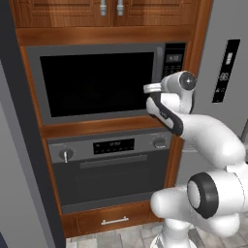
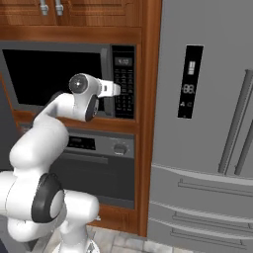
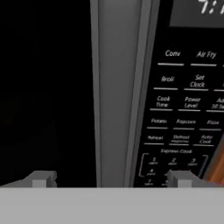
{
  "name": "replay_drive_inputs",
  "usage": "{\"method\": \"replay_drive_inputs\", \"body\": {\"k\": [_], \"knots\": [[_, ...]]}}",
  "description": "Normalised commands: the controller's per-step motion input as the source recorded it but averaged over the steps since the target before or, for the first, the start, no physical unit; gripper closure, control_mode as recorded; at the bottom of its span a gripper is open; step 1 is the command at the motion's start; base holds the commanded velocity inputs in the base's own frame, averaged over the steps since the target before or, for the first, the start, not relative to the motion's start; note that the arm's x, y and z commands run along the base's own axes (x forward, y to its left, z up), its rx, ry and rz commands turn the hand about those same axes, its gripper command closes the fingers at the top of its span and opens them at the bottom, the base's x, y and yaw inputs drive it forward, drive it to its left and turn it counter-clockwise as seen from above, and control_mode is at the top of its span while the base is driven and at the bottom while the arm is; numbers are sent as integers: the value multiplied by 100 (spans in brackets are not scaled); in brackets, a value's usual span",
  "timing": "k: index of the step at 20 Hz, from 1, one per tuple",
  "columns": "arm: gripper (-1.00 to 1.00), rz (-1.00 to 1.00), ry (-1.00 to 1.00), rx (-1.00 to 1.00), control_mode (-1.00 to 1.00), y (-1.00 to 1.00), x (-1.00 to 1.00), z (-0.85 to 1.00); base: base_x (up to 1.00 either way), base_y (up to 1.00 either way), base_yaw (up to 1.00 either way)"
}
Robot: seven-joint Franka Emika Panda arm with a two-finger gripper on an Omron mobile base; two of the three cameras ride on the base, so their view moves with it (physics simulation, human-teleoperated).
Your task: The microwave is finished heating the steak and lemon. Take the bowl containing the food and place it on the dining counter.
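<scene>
**A:** so where's the hand (image 3: 111, 179) at? Going left to right from it: black glass door (image 3: 43, 87) off to its left, the grey door frame strip (image 3: 118, 87) dead ahead between the fingertips (image 3: 41, 178), button panel (image 3: 183, 109) to the right.

**B:** yep, it's spread wide, grasping nothing, right up near the microwave (image 1: 101, 82) with the door shut. Oven (image 1: 111, 169) sits below the hand, fridge (image 2: 207, 123) way off to its right.
</scene>
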Motion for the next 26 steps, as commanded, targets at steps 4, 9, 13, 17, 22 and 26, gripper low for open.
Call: {"method": "replay_drive_inputs", "body": {"k": [4,9,13,17,22,26], "knots": [[-100,0,0,0,-100,-10,79,-16,0,0,0],[-100,0,0,0,-100,-10,74,-20,0,0,0],[-100,0,0,0,-100,-1,69,-10,0,0,0],[-100,0,0,-1,-100,0,64,-11,0,0,0],[100,0,0,-1,-100,0,28,-3,0,0,0],[100,0,0,0,-100,0,0,0,0,0,0]]}}
